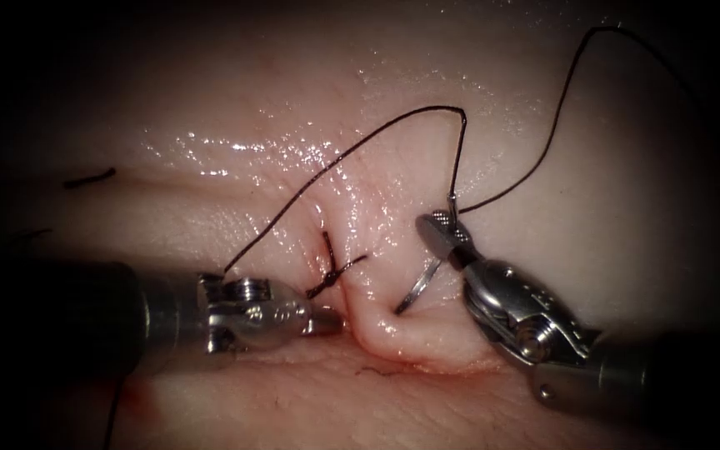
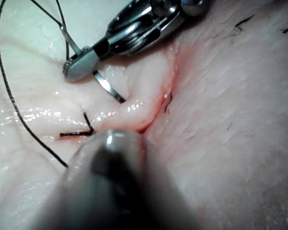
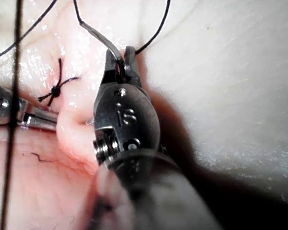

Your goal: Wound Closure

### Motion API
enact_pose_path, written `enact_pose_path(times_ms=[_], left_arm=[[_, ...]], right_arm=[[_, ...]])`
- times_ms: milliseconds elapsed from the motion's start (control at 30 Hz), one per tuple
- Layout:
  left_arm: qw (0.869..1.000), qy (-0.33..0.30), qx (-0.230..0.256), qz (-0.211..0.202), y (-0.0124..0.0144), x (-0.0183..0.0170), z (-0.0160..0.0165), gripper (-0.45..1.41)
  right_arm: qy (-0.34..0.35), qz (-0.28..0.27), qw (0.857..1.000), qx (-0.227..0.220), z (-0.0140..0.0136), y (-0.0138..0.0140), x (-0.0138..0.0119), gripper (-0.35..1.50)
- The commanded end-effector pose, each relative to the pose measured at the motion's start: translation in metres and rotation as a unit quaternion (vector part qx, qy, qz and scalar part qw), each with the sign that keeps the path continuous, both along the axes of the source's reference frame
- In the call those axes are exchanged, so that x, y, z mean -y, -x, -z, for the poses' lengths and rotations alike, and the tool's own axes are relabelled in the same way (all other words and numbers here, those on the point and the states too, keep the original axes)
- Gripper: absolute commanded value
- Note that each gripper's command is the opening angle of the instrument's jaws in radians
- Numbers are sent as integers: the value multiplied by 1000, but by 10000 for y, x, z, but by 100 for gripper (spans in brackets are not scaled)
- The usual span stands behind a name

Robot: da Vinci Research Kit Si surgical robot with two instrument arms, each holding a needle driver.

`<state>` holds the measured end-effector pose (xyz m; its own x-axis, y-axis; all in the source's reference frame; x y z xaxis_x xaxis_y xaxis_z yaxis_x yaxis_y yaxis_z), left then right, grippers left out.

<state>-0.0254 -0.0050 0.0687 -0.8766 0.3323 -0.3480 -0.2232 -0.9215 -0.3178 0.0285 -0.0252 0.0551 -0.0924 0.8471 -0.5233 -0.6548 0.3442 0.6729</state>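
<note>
1. Needle [image 1: 423, 283]: curved, point end sunk into the raised lip of tissue [image 1: 410, 333] on the right side of the cut [image 1: 352, 275]; entry spot approx. mid-fold. Rest of the curve rises free toward the right tool. Also seen in left wrist view [image 2: 108, 86] and right wrist view [image 3: 102, 38].
2. Right pincer [image 1: 437, 232]: pressed together on the needle near its tail end, where the thread joins. Right wrist view shows the two jaws shut w/ the needle crossing btwn them [image 3: 121, 64].
3. Thread [image 1: 377, 133]: runs from the needle tail up in a loop over the tissue, then down-left to the left tool; a 2nd strand arcs off to the upper right.
4. Left pincer [image 1: 327, 321]: tip rests at the left side of the cut, against the base of the tissue fold. Can't tell if spread or shut, nor whether it grips anything; tip partly hidden by the fold. In left wrist view its own shaft [image 2: 110, 182] blocks the jaws.
5. Knotted stitch [image 1: 335, 268] w/ short cut ends sits across the cut, just left of the needle.
6. Red fluid [image 1: 452, 365] lines the lower edge of the fold.
7. Loose thread scrap [image 1: 89, 177] lies far left on the tissue, well apart from the tools.
</note>
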Motion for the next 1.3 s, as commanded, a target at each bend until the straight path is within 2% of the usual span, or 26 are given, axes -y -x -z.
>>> enact_pose_path(times_ms=[33,233,333,367,467,633,767,900,967,1000,1033,1067,1100,1133,1233,1267,1300], left_arm=[[1000,-1,1,0,5,2,-6,-45],[1000,-1,1,-2,7,1,-5,-45],[1000,0,2,-5,10,-2,-3,-45],[1000,3,4,-11,13,-5,-1,-45],[1000,8,9,-14,19,-10,3,-45],[998,24,56,-13,48,-25,22,-45],[997,32,76,-8,57,-31,30,-45],[995,38,87,-2,60,-38,37,-45],[995,38,89,-1,60,-40,37,-45],[995,38,89,-1,60,-41,36,-45],[995,39,89,-3,58,-41,34,-45],[995,40,90,-3,57,-40,33,-45],[995,40,90,-3,57,-40,33,-45],[995,41,90,-5,54,-39,32,-45],[995,40,92,-8,48,-37,32,-45],[995,40,92,-8,48,-37,32,-45],[995,40,93,-9,45,-36,33,-45]], right_arm=[[-6,0,1000,-6,-1,-11,5,-35],[-1,-5,1000,0,3,-13,4,-35],[48,6,998,33,8,-9,-2,-35],[76,9,995,57,12,-4,-7,-35],[88,12,994,67,15,0,-11,-35],[107,18,991,83,18,4,-14,-35],[125,22,987,99,19,6,-15,-35],[171,37,975,134,24,8,-16,-35],[214,70,959,175,26,7,-15,-35],[249,99,941,208,26,6,-16,-35],[292,133,917,237,26,6,-17,-35],[315,149,903,252,24,6,-18,-35],[315,149,903,252,24,6,-18,-35],[372,172,871,272,19,9,-20,-35],[414,199,837,296,5,15,-23,-35],[414,199,837,296,5,15,-23,-35],[440,210,821,298,-3,18,-22,-35]])
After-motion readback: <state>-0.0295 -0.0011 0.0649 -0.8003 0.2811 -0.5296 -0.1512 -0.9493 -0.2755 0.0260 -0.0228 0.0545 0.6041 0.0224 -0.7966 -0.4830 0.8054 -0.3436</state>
